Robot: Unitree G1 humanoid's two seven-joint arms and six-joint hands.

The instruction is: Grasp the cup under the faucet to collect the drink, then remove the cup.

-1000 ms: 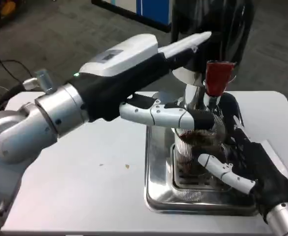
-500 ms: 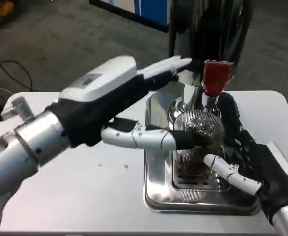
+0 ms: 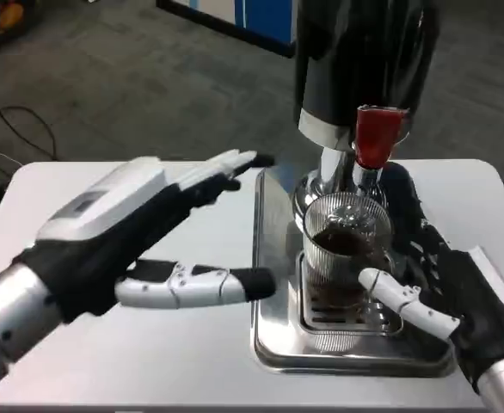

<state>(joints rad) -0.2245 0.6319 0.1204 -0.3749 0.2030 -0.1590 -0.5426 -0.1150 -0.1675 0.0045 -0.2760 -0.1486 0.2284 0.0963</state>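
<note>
A black drink dispenser [image 3: 364,60] stands at 12 o'clock from the cup, its red faucet lever [image 3: 374,138] and chrome spout [image 3: 338,176] hanging directly over the cup's mouth and closing off the way straight up. A steel drip tray [image 3: 273,284] with a slotted grate carries the cup; its raised rim runs along the cup's 9 o'clock and 6 o'clock sides.

The cup [image 3: 345,249] is clear and ribbed, standing upright on the grate, long axis vertical, mouth upward toward the spout, with dark drink inside up to about half its height.

The right robot hand [image 3: 441,288] sits at the cup's 3 to 4 o'clock, black palm against the cup's side and a white finger crossing the cup's lower front; it appears open around the cup, though the contact at the back is hidden.

The left robot hand [image 3: 140,237] hovers over the white worktop [image 3: 149,344] at the cup's 9 o'clock, fingers spread and extended, holding nothing, well apart from the cup and with fingertips just over the tray's left rim.

Open worktop lies at 8 to 9 o'clock below the left robot hand; at 6 o'clock the tray reaches near the worktop's front edge. Dark carpet [image 3: 132,77] surrounds the worktop.
</note>
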